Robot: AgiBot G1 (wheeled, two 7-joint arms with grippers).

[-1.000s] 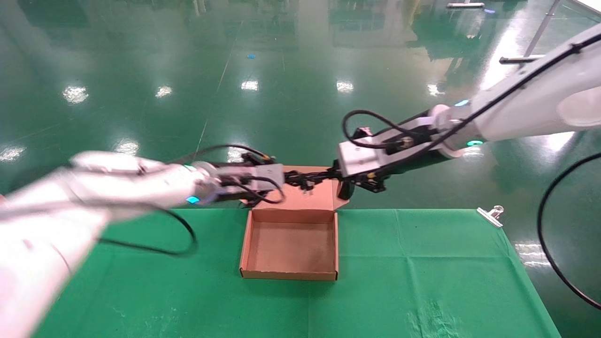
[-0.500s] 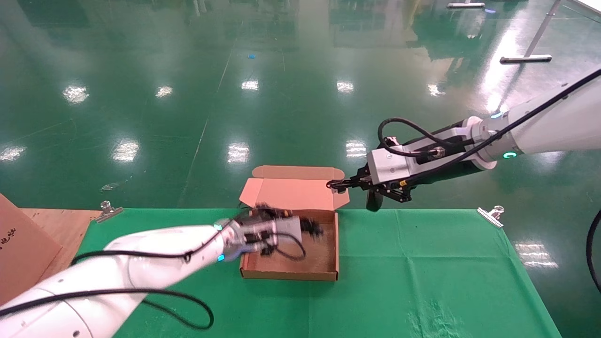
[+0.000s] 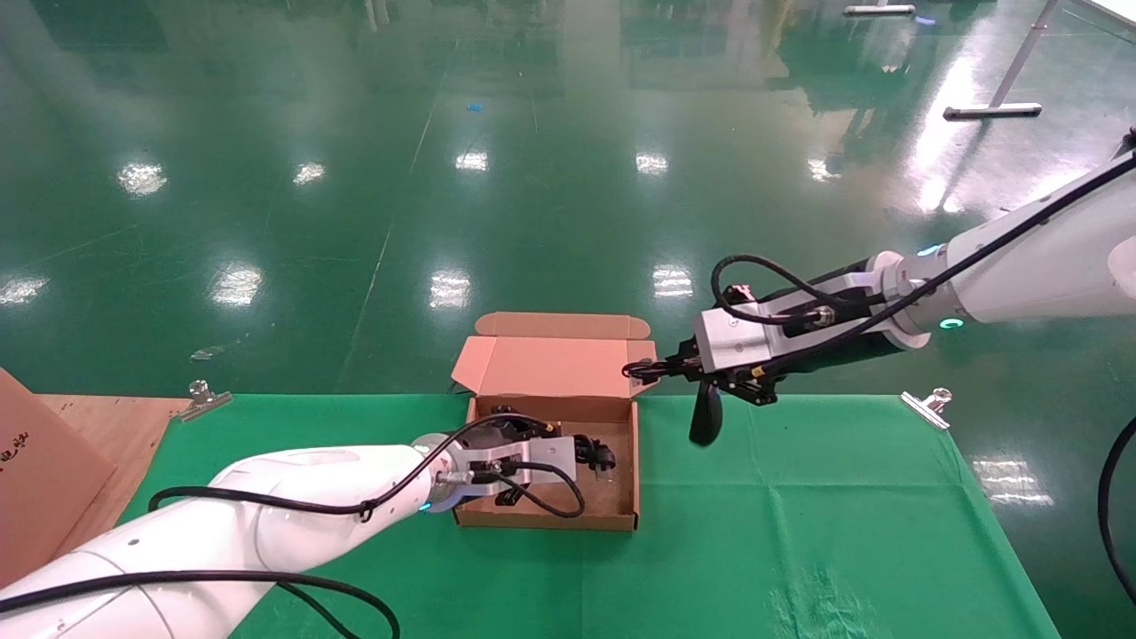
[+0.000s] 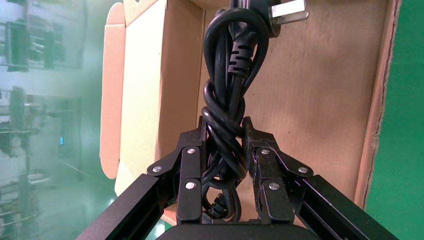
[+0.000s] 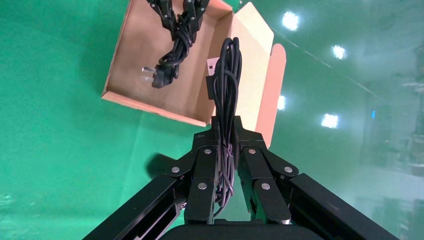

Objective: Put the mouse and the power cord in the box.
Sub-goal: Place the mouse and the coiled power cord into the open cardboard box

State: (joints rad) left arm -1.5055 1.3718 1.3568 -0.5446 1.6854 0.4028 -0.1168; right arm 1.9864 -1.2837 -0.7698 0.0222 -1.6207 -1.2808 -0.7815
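Power cord [image 4: 227, 107] sits pinched in the left gripper [image 4: 223, 150], plug at twelve o'clock, now lower inside the box [image 3: 621, 461]; right gripper [image 5: 226, 150] clamps the mouse [image 3: 706, 422] wire.

Bright overhead lamps, white glare spots across glossy green floor [image 3: 550, 177]. Frames sharp, no blur. Black mouse under right gripper [image 3: 641, 368], hanging over tablecloth [image 3: 799, 497].

Power cord [image 3: 593, 453] (gripped) over box [image 3: 548, 513]
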